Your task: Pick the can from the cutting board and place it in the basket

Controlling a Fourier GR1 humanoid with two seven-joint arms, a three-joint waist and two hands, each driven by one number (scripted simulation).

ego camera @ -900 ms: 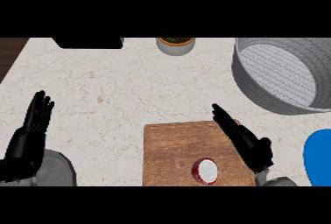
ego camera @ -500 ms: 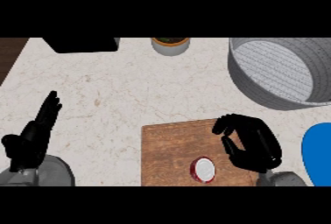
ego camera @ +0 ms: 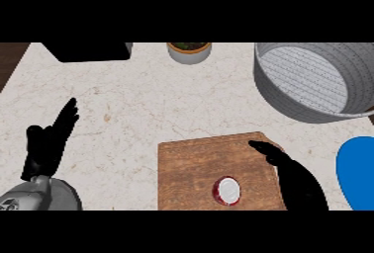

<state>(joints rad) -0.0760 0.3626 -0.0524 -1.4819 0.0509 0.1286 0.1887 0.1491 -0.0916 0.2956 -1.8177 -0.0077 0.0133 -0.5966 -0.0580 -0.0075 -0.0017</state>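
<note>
The can (ego camera: 228, 190) stands upright on the cutting board (ego camera: 197, 168), near the board's near edge and a little toward its right side, its pale round top ringed in red. Just to the can's right, and apart from it, the right hand (ego camera: 292, 175) lies over the board's right edge with its fingers straight and pressed together, the fingertips reaching toward the board's far right corner; nothing is held in it, and the can sits beside the lower part of the hand rather than under the fingers. The brown wooden board rests on the pale marbled counter (ego camera: 146, 104), close to the counter's near edge and right of its middle. Beyond the board, at the counter's far right corner, sits the grey basket (ego camera: 343, 106), well apart from the can. A blue plate (ego camera: 359, 173) shows at the counter's right edge, just beside the right forearm. At the far edge stand a small pot with a plant (ego camera: 189, 51) and a black object (ego camera: 87, 51). Near the counter's left edge the left hand (ego camera: 47, 146) rests with fingers straight and upward, holding nothing.
</note>
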